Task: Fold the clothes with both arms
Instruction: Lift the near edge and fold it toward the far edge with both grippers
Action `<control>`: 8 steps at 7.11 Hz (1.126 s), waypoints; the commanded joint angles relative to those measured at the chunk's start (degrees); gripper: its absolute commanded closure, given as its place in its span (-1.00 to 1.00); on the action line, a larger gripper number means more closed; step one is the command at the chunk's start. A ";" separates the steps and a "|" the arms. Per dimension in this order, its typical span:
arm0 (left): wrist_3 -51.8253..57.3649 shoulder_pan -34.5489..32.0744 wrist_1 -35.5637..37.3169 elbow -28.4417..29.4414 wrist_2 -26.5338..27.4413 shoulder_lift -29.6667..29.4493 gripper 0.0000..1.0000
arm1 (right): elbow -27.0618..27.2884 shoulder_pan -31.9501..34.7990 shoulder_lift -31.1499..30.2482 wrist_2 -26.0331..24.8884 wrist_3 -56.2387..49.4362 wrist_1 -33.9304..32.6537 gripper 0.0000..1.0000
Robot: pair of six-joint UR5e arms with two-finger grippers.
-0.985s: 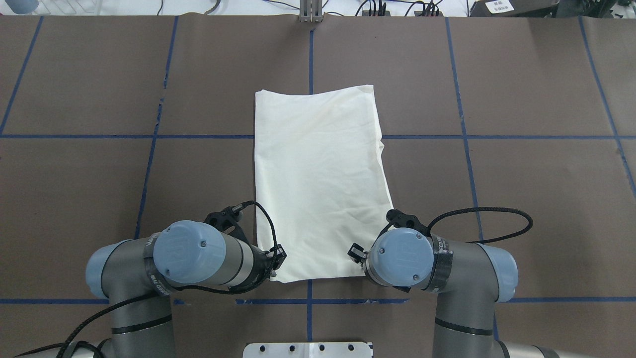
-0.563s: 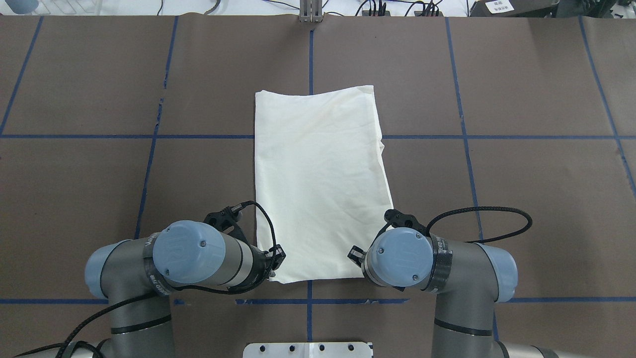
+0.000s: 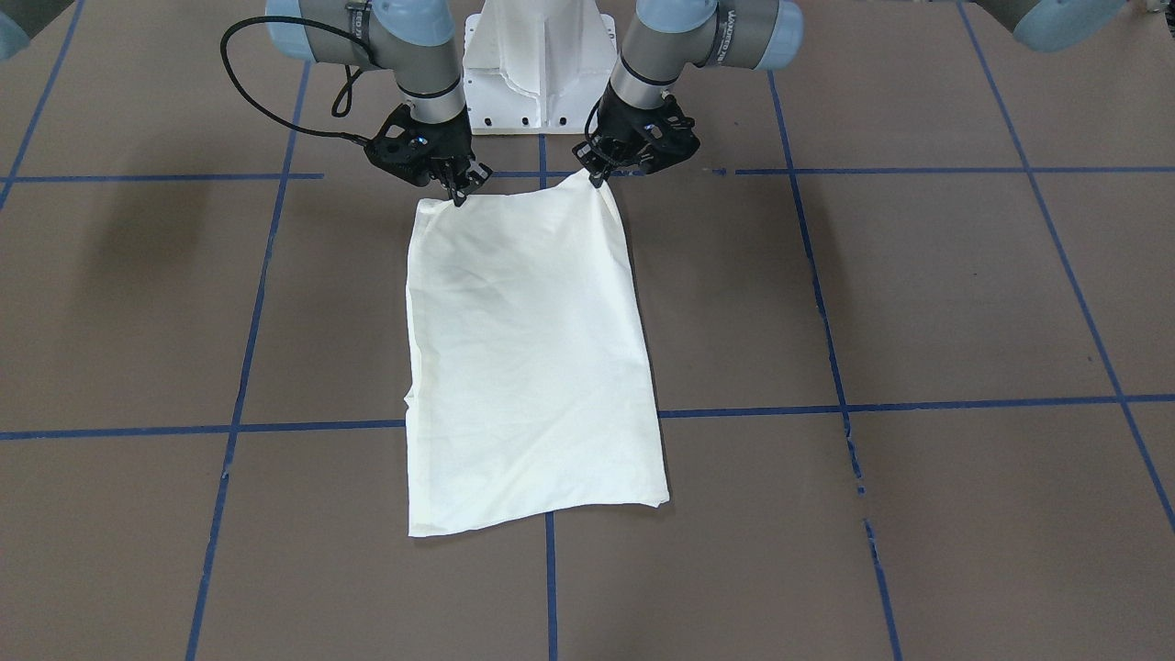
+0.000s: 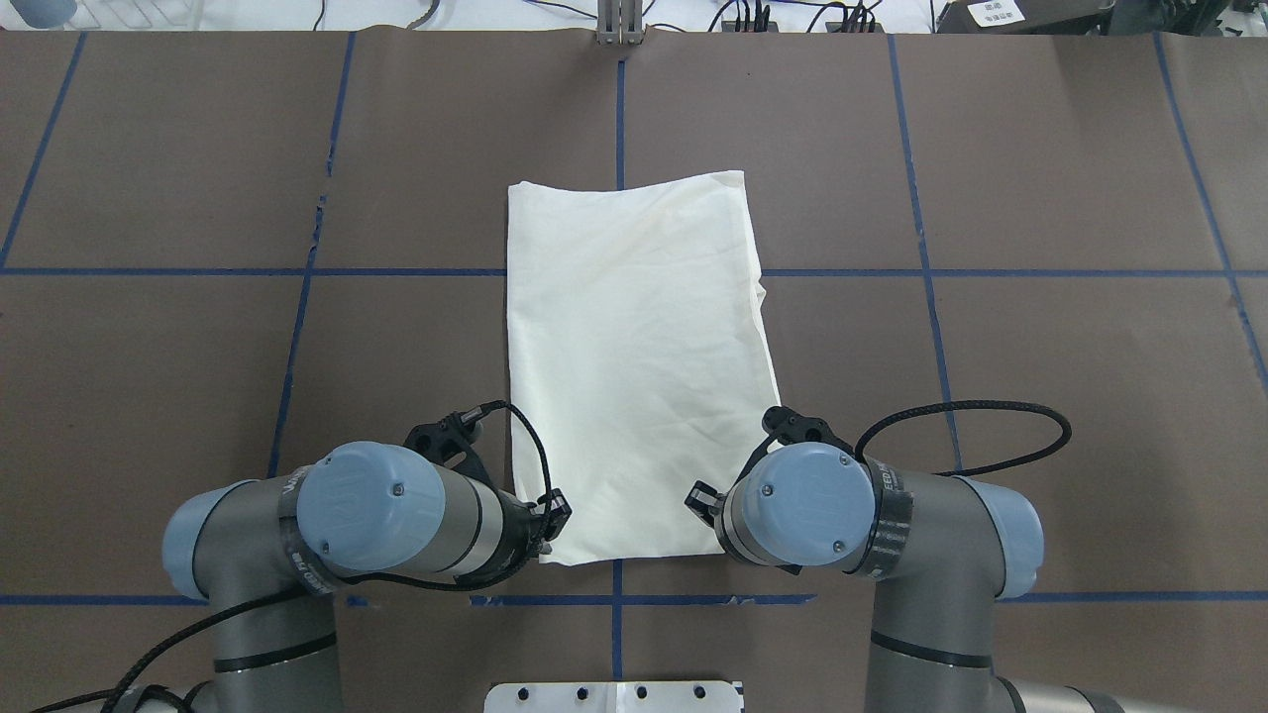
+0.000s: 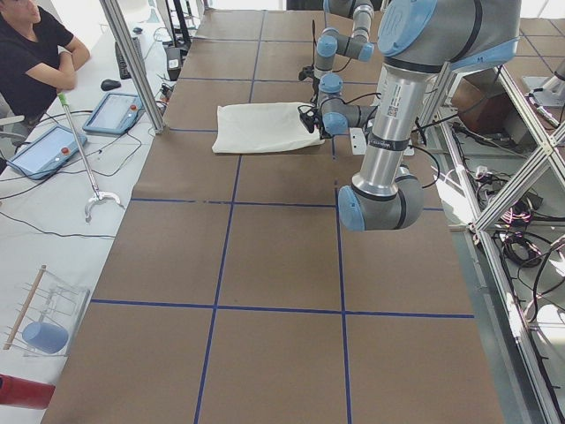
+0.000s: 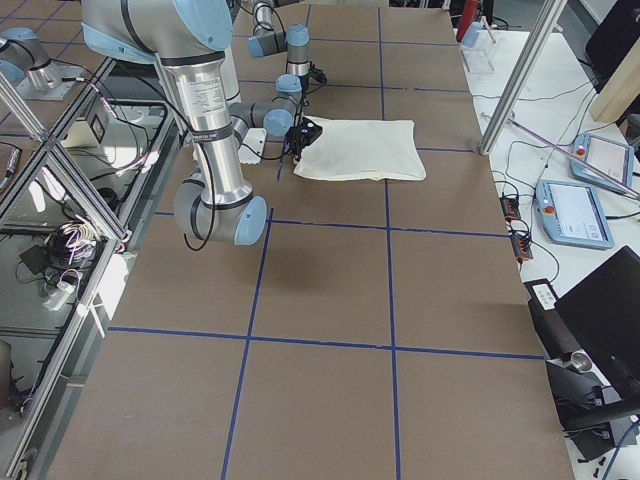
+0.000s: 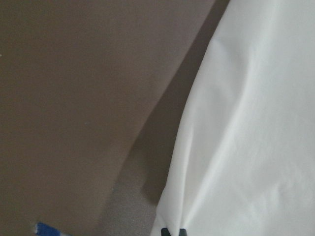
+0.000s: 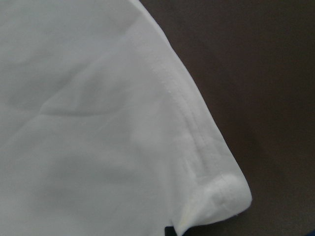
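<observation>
The cream-white shirt (image 4: 634,347) lies folded into a long rectangle in the middle of the table, plain side up; its print is hidden. It also shows in the front-facing view (image 3: 523,349). My left gripper (image 3: 595,176) is shut on the shirt's near left corner. My right gripper (image 3: 457,196) is shut on the near right corner. Both corners are lifted slightly off the table. In the overhead view both wrists mostly cover the grippers. The left wrist view shows the cloth (image 7: 246,123) puckering into the fingertips, and the right wrist view shows the hemmed corner (image 8: 216,196) curled up.
The brown table cover (image 4: 198,347) carries blue tape lines. The white pedestal base (image 4: 614,696) stands at the near edge between the arms. An operator (image 5: 35,44) sits beyond the far edge, with tablets (image 5: 115,113) on a white side table.
Both wrists have risen a little, and the right one has shifted slightly inward. The shirt's near corners have come up with them; the rest of the shirt has not moved.
</observation>
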 commanded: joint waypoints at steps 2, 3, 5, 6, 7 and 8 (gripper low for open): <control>-0.77 7.87 0.18 -8.25 0.42 5.11 1.00 | 7.59 -4.25 -4.35 0.16 0.00 -0.03 1.00; -0.85 8.16 0.18 -8.09 0.33 4.69 1.00 | 7.78 -4.43 -4.10 0.25 -0.18 0.05 1.00; -0.33 3.10 0.27 -8.70 -0.37 3.72 1.00 | 6.73 0.37 -2.44 -0.01 -4.10 5.02 1.00; 0.80 -3.55 2.80 -8.09 -2.81 1.46 1.00 | 5.60 4.40 -1.90 0.16 -6.13 6.63 1.00; 6.47 -10.67 4.47 -7.39 -7.80 -0.48 1.00 | 1.76 10.71 2.10 3.12 -10.94 6.65 1.00; 9.14 -17.61 3.97 -3.90 -12.37 -1.37 1.00 | -4.55 17.56 7.10 8.20 -13.68 6.65 1.00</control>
